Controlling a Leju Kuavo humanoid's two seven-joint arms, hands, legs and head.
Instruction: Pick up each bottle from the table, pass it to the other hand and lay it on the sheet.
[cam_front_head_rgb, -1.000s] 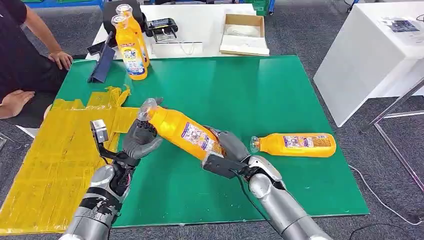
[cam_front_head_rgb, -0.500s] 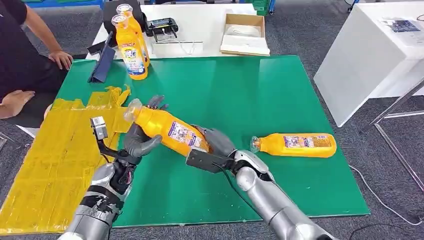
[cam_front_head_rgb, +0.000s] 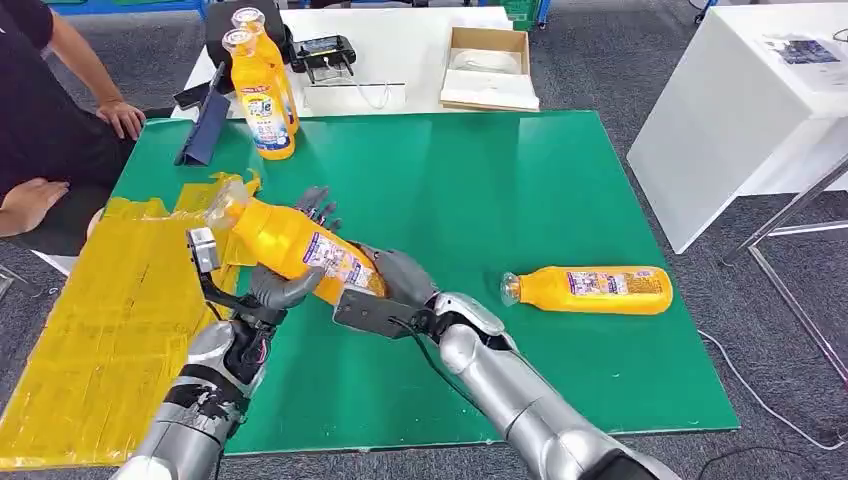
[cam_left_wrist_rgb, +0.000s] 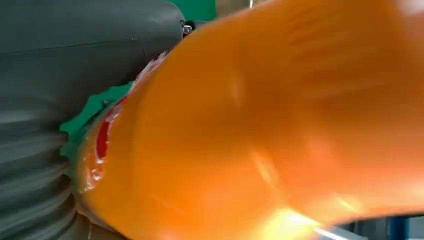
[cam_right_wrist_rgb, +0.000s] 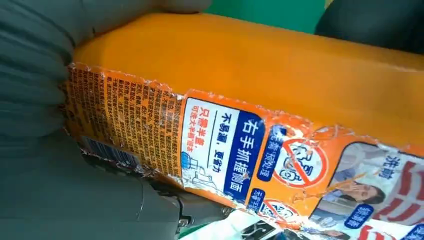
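Note:
An orange bottle (cam_front_head_rgb: 300, 245) with a clear cap is held tilted above the green table (cam_front_head_rgb: 500, 180), its cap end over the edge of the yellow sheet (cam_front_head_rgb: 110, 310). My left hand (cam_front_head_rgb: 290, 285) is open around its middle, thumb below and fingers behind. My right hand (cam_front_head_rgb: 400, 277) grips its base end. Up close, the bottle (cam_left_wrist_rgb: 280, 125) lies against my left hand (cam_left_wrist_rgb: 60, 100). The labelled side of the bottle (cam_right_wrist_rgb: 280, 90) sits in my right hand (cam_right_wrist_rgb: 35, 100). A second orange bottle (cam_front_head_rgb: 590, 289) lies on its side at the right. Two more bottles (cam_front_head_rgb: 262, 100) stand upright at the far left.
A person (cam_front_head_rgb: 50, 110) sits at the table's left with a hand on its corner. A dark blue stand (cam_front_head_rgb: 205, 130) leans near the upright bottles. Behind the green table are a cardboard box (cam_front_head_rgb: 487, 68) and a black device (cam_front_head_rgb: 322, 52). A white table (cam_front_head_rgb: 740, 100) stands right.
My right hand has carried the bottle leftward, its cap now over the yellow sheet's edge. My left hand has stayed open.

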